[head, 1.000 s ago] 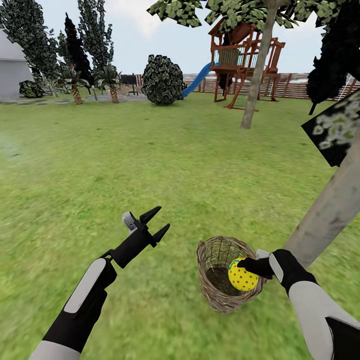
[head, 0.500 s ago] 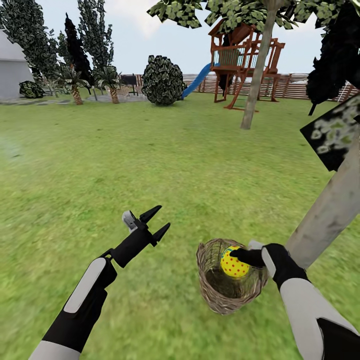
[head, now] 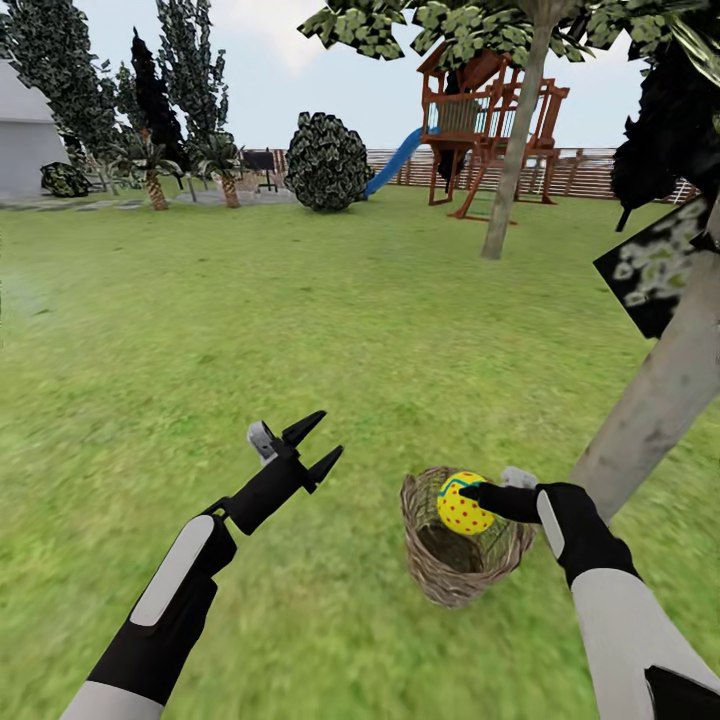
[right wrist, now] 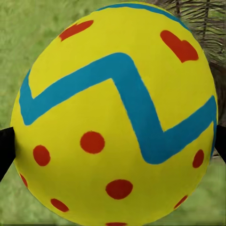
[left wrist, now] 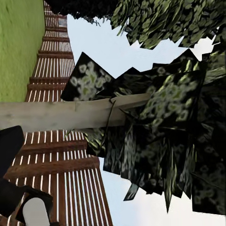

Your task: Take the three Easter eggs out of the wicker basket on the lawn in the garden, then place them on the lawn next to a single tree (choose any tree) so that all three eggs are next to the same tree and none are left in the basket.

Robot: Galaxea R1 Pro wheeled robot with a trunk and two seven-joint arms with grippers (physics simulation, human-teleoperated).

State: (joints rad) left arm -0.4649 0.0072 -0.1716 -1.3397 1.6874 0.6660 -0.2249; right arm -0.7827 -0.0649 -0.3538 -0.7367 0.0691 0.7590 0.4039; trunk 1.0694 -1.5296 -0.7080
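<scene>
While egg in hand: the right gripper is clamped on an Easter egg above the wicker basket.
Left gripper: spread, empty.
Done: no eggs visible by the tree.
Left: set it on the lawn there.

Left arm stretched forward and up from the lower left, its left gripper with black fingers spread apart, nothing between them; right arm reaching in from the lower right, wrist bent inward, right gripper clamped on a dotted yellow egg.
</scene>
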